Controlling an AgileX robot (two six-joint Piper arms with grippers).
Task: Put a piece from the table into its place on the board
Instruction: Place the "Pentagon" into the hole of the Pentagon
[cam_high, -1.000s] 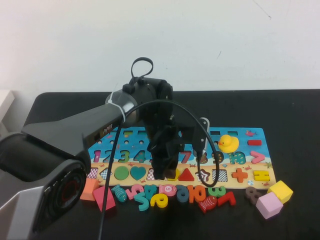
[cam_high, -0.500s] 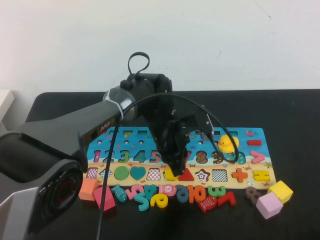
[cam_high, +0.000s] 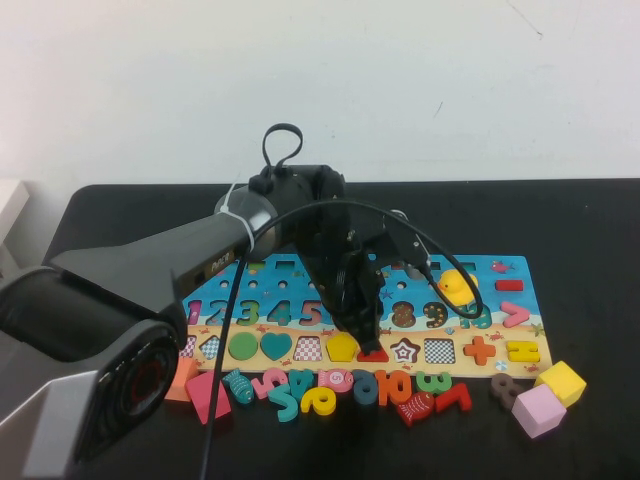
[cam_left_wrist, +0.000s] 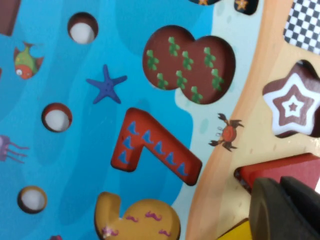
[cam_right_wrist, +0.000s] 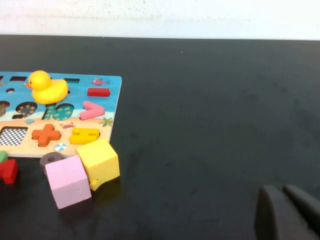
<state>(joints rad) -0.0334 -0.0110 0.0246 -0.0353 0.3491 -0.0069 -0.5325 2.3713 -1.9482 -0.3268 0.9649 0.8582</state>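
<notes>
Since a second ago the left gripper (cam_high: 368, 335) has slid rightward along the board's (cam_high: 500, 268) shape row, from the yellow piece toward the red triangle, and a yellow pentagon (cam_high: 342, 346) now sits seated in its slot, uncovered. The gripper hangs low over the red triangle (cam_left_wrist: 285, 175), its dark fingertips (cam_left_wrist: 280, 207) pressed together with nothing between them.

Left of the pentagon, a checkered empty slot (cam_high: 308, 348), then a teal heart (cam_high: 276, 345) and green circle (cam_high: 243, 346). Right of it come the triangle, a star (cam_high: 405, 351), another checkered slot (cam_high: 438, 350), an orange plus (cam_high: 479, 350) and a yellow equals sign (cam_high: 522, 351). A duck (cam_high: 456, 286) stands on the upper right of the board.

Loose pieces crowd the board's near edge, from an orange and a pinkish-red block (cam_high: 207, 396) through numbers (cam_high: 320, 390) to pink (cam_high: 539, 410) and yellow (cam_high: 560, 381) cubes at the right corner. Beyond the cubes the table (cam_right_wrist: 210, 125) lies bare.

The right gripper (cam_right_wrist: 287, 210) hovers over that bare stretch, well right of the board, its fingers together and empty.
</notes>
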